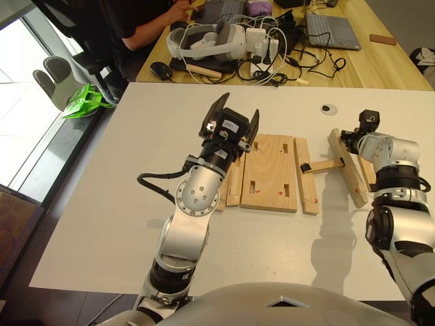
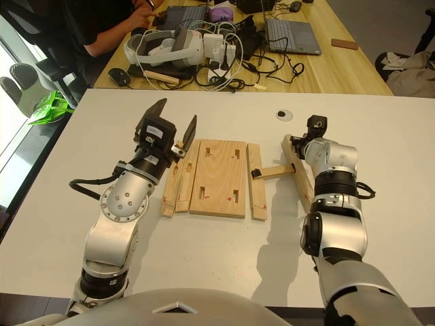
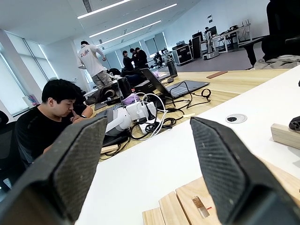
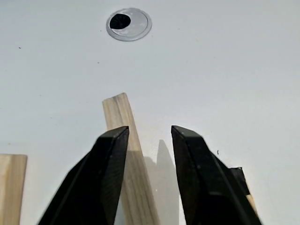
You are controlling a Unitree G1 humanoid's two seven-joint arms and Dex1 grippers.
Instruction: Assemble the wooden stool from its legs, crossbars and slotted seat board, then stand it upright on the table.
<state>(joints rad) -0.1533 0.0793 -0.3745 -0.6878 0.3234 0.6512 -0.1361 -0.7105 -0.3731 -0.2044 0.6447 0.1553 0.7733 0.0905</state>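
Left hand (image 1: 236, 117): fingers spread wide, nothing between them, nothing touched. It hangs above the white desk (image 1: 122, 204), raised clear of the wood. Just below it lie 2 legs (image 1: 231, 187), flat and side by side. Just to the right of those lies the slotted seat board (image 1: 272, 173), flat, 4 slots facing up, its long edge against the nearer leg. In the left wrist view the same hand (image 3: 150, 159) shows its pads (image 3: 75, 168) far apart, with the ends of the board and legs low in the gap.

Right hand (image 1: 353, 138): fingers partly open, with a clear gap between them. It sits at the far end of 1 long leg (image 1: 348, 166). In the right wrist view this hand (image 4: 147, 154) has that leg (image 4: 119, 117) running in beneath 1 finger (image 4: 110, 178), and the leg's cut end shows just beyond the fingertips. Contact between finger and wood: cannot tell. The second finger is apart from the leg.

A crossbar (image 1: 325, 165) juts from the middle of that leg toward the seat board, on the hand's left. Its other end meets a 3rd flat leg (image 1: 307, 178) lying just beside the board's right edge.

A round cable grommet (image 4: 129, 23) sits in the desk ahead of the right hand, well apart from the wood.
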